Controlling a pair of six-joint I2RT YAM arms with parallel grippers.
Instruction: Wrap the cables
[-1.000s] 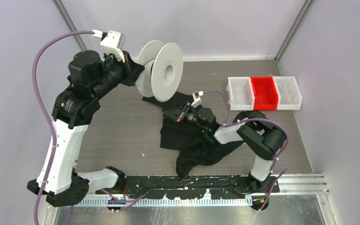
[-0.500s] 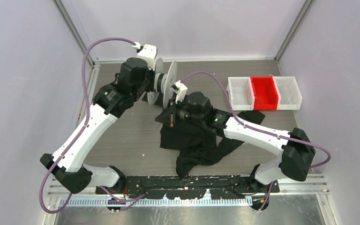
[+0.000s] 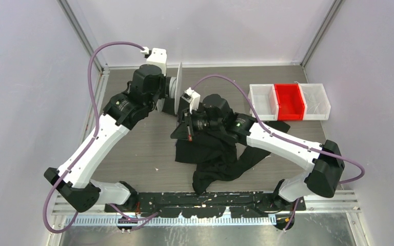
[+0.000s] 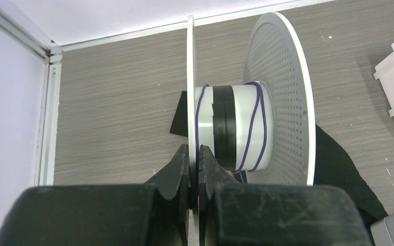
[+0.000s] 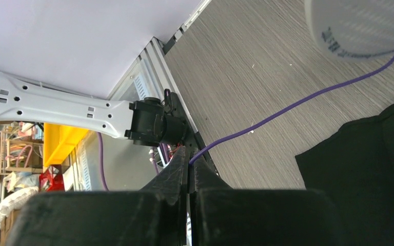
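**Top external view.** The left gripper (image 3: 172, 97) holds a white plastic spool (image 3: 178, 77) upright and edge-on near the far side of the grey wood-grain table (image 3: 133, 148). The right gripper (image 3: 185, 129) sits just beside it, over a crumpled black cloth (image 3: 213, 159). The cable itself is too fine to make out from here.

**Left wrist view.** The left gripper (image 4: 193, 151) has its fingers pinched on the rim of the spool's (image 4: 282, 102) thin near flange. A few loose turns of the thin purple cable (image 4: 255, 123) lie round the hub, on either side of a band of black tape. They are slack and uneven.

**Right wrist view.** The right gripper (image 5: 189, 160) has its fingers pressed together on the thin purple cable (image 5: 287, 106). The cable runs in a nearly straight line from the pinch up to the spool (image 5: 359, 25) at the top right. It passes over bare table beside the black cloth (image 5: 369, 159).

**Handling.** The cable looks very light, limp and smooth-jacketed. It will probably not hold a curve by itself and could slide through a weak pinch or spring off the hub if let slack. The best hold is likely across the free run, fairly near the spool, so each turn lands under light tension between the flanges. The spool looks stiff and light, so a rim pinch should be enough to carry it.
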